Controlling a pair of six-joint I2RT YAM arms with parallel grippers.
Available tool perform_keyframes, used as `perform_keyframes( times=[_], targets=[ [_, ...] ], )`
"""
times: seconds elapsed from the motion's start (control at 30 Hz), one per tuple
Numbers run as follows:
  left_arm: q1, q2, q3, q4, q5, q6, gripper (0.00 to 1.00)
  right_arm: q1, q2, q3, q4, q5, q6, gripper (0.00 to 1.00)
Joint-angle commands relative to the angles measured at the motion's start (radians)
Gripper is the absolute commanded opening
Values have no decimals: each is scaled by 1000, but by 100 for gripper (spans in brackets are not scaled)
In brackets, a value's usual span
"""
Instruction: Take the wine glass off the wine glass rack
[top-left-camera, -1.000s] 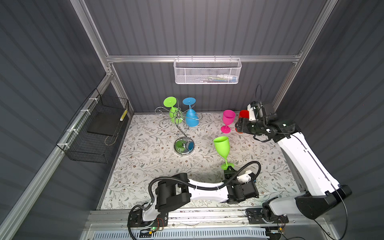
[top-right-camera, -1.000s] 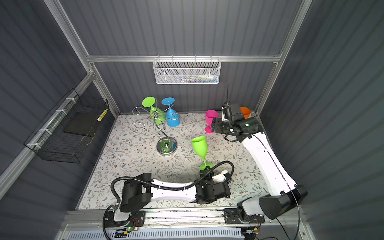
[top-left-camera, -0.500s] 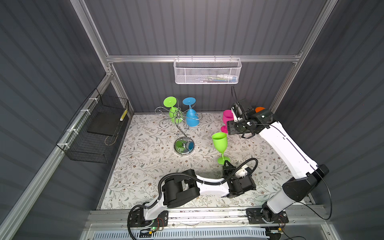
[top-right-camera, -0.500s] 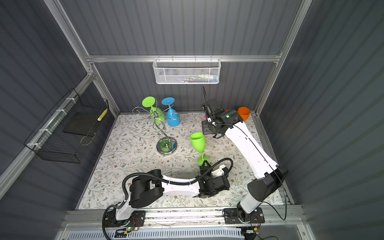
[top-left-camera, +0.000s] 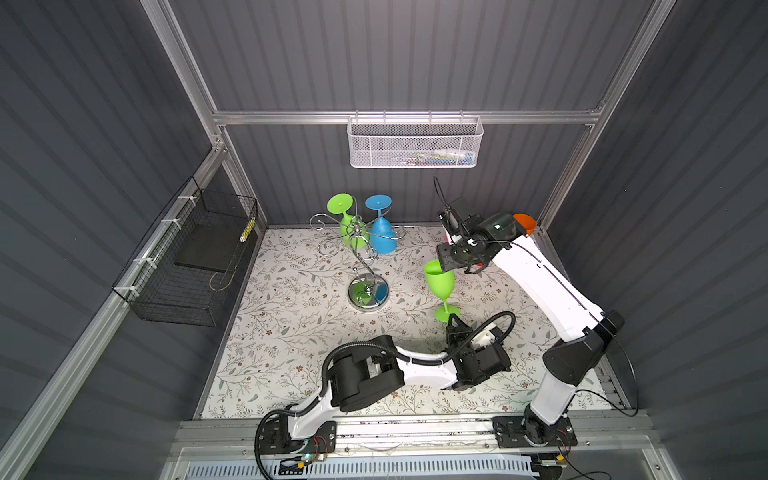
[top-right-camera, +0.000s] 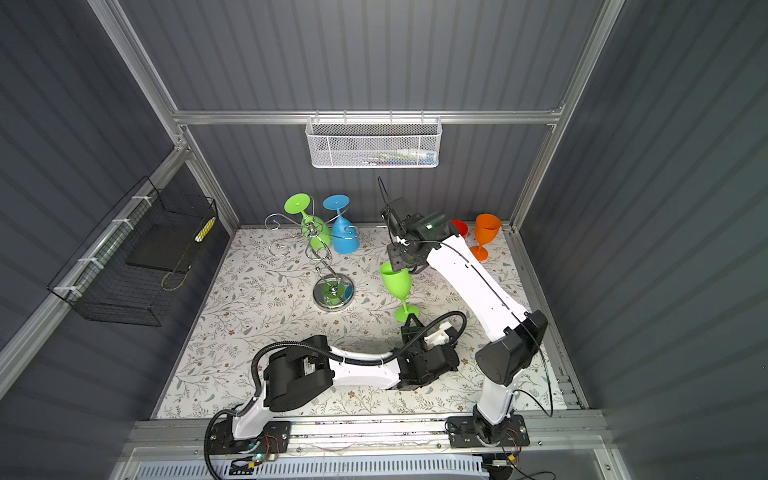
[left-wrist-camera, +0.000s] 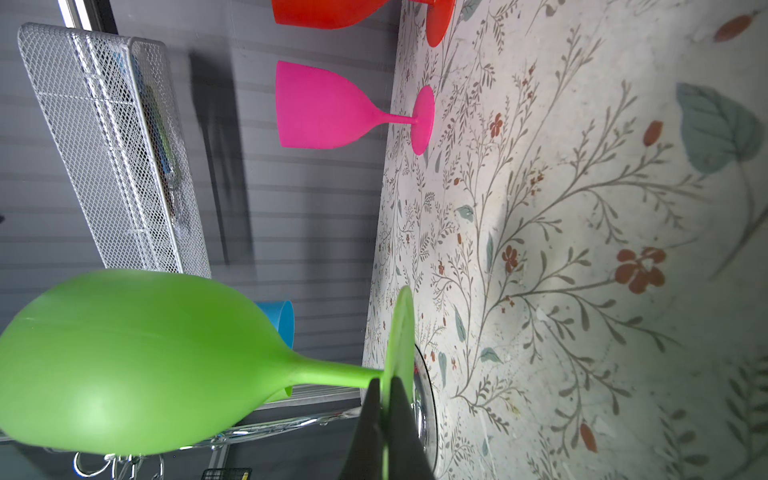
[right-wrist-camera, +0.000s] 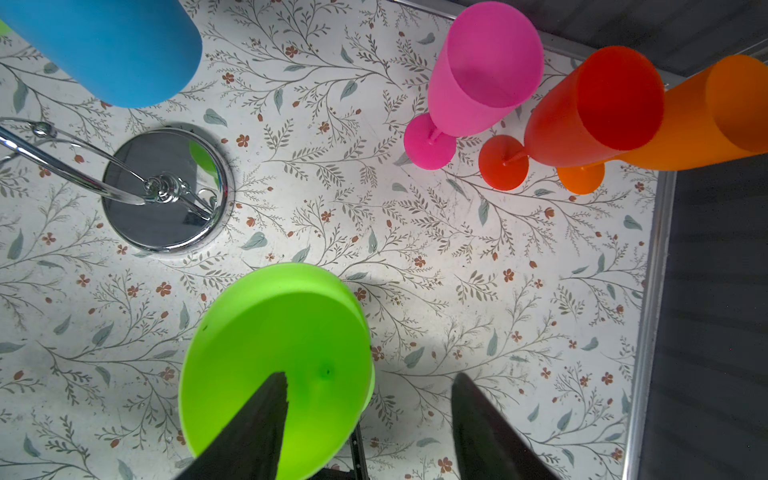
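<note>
Tipping risk: left tool (left-wrist-camera: 385, 388) clamps green wine glass (top-left-camera: 439, 277) by its foot (thin hold); spread right tool (right-wrist-camera: 371, 376) straddling the rim could lever it.

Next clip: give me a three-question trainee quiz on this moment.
1. How many glasses hang upside down on the rack?
2. True or false: the left gripper pinches the foot of the upright green glass.
3. The right gripper is: A) shut on the rack; B) open over the upright green glass; C) out of view.
Key: 1 two, the hanging green glass and the blue glass; 2 true; 3 B.
</note>
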Motion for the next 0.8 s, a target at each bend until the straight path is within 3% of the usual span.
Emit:
perform_keyframes(
  times=[0.0, 0.17, 0.37, 0.47, 0.7, 0.77],
  targets=[
    [12, 27, -11, 72, -44, 50, 0, 7, 22, 51, -56, 48, -16, 63],
    [27, 43, -11, 136, -61, 91, 0, 9, 23, 68, -61, 64, -19, 63],
    [40, 71, -47, 378, -72, 269, 0, 8, 12, 59, -58, 61, -20, 62],
    [51, 100, -102, 636, -87, 457, 0, 8, 16, 60, -61, 60, -20, 61],
    [71, 285, -35, 1447, -94, 1135, 0, 9, 29, 67, -75, 55, -17, 58],
    [78, 313, -9, 1487, -93, 1180, 0, 8, 32, 65, -77, 51, -15, 57]
  ],
)
